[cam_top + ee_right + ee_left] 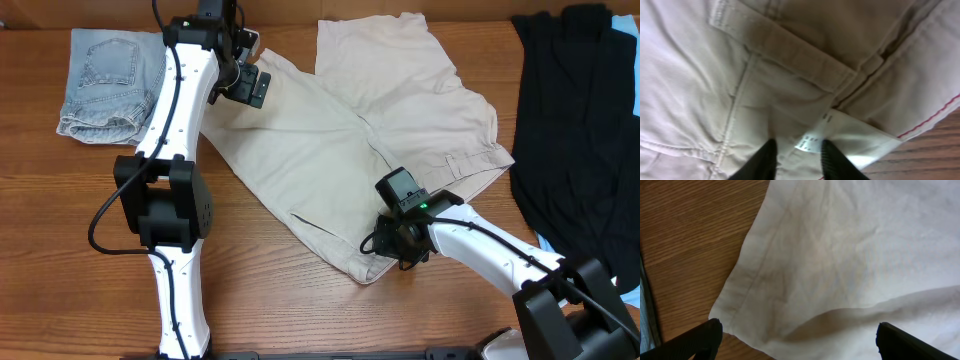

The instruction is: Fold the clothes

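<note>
Right end effector (799, 149): partly open, closing on the shorts (330, 140) at the waistband, right by the label (810, 141).
Shorts: spread flat mid table (280, 300), waist nearest.
Left end effector (799, 330): wide open over the far hem corner.
Tip: I'd grab that corner deep, then lift both ends together.

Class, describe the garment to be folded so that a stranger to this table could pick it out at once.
On the wooden table, look to the middle, between the folded denim shorts at the left and the black garments at the right. The beige shorts lie spread flat there: the largest piece and the only pale, plain-coloured one.
</note>
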Robot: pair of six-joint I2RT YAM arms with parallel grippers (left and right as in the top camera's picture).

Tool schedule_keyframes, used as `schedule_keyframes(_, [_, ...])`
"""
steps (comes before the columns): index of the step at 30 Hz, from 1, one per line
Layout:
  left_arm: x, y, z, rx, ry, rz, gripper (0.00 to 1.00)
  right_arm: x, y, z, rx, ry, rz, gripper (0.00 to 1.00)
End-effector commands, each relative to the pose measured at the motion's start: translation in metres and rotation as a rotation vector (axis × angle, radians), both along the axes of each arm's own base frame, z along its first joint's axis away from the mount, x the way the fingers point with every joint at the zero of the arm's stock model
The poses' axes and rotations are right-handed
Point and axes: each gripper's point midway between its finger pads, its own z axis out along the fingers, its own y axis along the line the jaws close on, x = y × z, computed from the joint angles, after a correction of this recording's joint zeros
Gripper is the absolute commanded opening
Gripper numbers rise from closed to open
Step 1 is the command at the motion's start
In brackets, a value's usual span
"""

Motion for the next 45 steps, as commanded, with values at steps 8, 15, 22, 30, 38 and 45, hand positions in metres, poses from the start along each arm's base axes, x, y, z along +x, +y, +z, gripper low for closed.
schedule_keyframes(8, [-0.004, -0.004, 0.014, -0.01, -0.007, -0.002, 1.0, -0.047, -0.033, -0.003, -0.145, 0.181, -0.026, 0.05])
schedule_keyframes(15, [-0.007, -0.004, 0.013, -0.009, 0.005, -0.003, 1.0, -0.085, -0.054, 0.006, -0.239, 0.354, -0.117, 0.05])
schedule_keyframes(22, [-0.002, -0.042, 0.02, -0.174, -0.023, -0.076, 1.0, -0.071, -0.04, 0.03, -0.133, 0.303, -0.131, 0.04])
schedule_keyframes(30, [0.031, -0.136, 0.043, -0.28, -0.249, -0.288, 1.0, 0.01, -0.033, 0.121, -0.032, -0.085, -0.073, 0.61])
schedule_keyframes(38, [0.04, -0.212, 0.007, -0.198, -0.351, -0.491, 1.0, 0.045, -0.062, 0.142, -0.134, -0.233, -0.15, 0.81])
schedule_keyframes(45, [0.027, -0.243, -0.067, -0.175, -0.263, -0.579, 1.0, 0.062, -0.087, 0.144, -0.138, -0.264, -0.251, 0.86])
